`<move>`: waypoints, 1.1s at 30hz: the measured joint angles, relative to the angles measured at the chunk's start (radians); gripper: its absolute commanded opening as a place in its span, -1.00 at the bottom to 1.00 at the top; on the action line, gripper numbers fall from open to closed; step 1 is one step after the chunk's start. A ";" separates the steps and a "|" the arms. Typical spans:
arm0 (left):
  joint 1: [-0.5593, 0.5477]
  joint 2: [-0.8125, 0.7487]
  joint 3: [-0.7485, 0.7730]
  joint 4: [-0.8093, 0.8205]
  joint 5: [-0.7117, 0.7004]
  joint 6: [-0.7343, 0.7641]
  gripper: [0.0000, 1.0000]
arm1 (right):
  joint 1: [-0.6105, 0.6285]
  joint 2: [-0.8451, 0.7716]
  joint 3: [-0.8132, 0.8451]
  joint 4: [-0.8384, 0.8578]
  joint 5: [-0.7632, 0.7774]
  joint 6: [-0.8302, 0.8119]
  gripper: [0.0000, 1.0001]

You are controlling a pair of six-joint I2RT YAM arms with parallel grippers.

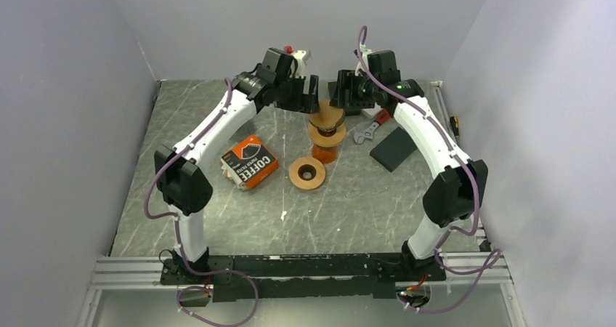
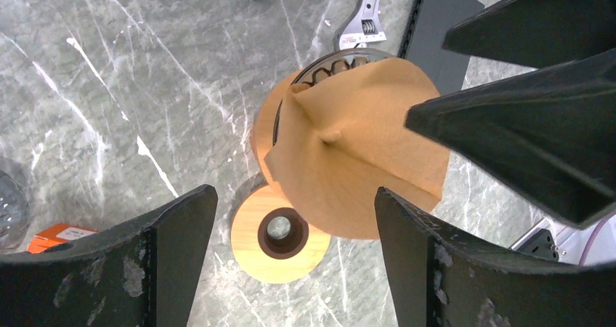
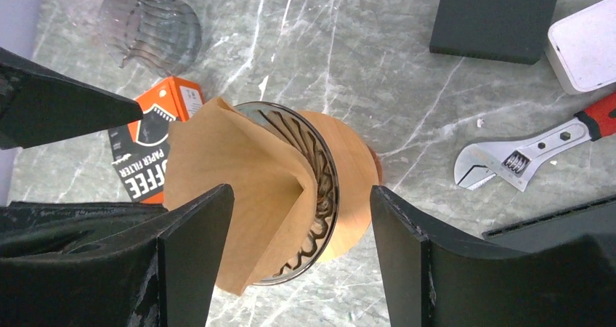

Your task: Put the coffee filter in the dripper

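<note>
The brown paper coffee filter [image 2: 363,152] lies folded in the mouth of the glass dripper [image 3: 323,174] and leans over one side of its rim. It also shows in the right wrist view [image 3: 232,196]. The dripper has a wooden collar [image 3: 356,167] and stands on an orange base in the middle of the table [image 1: 327,134]. My left gripper [image 2: 294,196] is open and empty just above the filter. My right gripper [image 3: 301,192] is open and empty over the dripper from the other side. In the top view the left gripper [image 1: 311,98] and the right gripper [image 1: 347,94] face each other closely.
A wooden ring [image 1: 306,173] lies in front of the dripper. An orange coffee filter box [image 1: 249,161] lies to its left. A wrench [image 1: 367,129], a dark block [image 1: 392,149] and a white box [image 3: 585,43] are to the right. A glass jug [image 3: 149,29] is nearby.
</note>
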 measured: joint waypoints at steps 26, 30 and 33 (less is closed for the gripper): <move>0.232 -0.584 -0.707 0.237 -0.070 -0.021 0.99 | -0.147 -0.333 -0.307 0.219 -0.134 0.139 0.64; 0.236 -0.639 -0.824 0.261 -0.040 -0.030 0.89 | -0.173 -0.349 -0.357 0.267 -0.154 0.172 0.65; 0.236 -0.637 -0.878 0.281 0.003 -0.068 0.83 | -0.188 -0.349 -0.384 0.283 -0.171 0.195 0.66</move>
